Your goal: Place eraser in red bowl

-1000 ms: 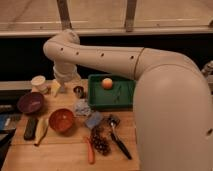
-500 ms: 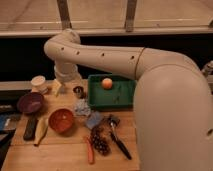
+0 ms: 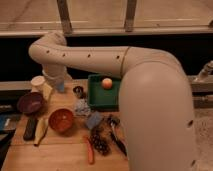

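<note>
The eraser point(image 3: 30, 128), a dark oblong block, lies on the wooden table near its left edge, in front of the purple bowl. The red bowl point(image 3: 61, 120) stands just right of it, with a banana point(image 3: 41, 130) between them. The bowl looks plain inside. My gripper point(image 3: 58, 85) hangs at the end of the white arm over the back left of the table, next to a white cup point(image 3: 38, 83). It is well behind the eraser and the red bowl and touches neither.
A dark purple bowl point(image 3: 29, 102) stands at the left. A green tray point(image 3: 100, 98) with an orange ball point(image 3: 107, 83) sits at the back. A blue-grey pad point(image 3: 93, 120), grapes point(image 3: 100, 143), a black-handled utensil point(image 3: 118, 140) and a red stick-like item point(image 3: 90, 151) lie mid-table.
</note>
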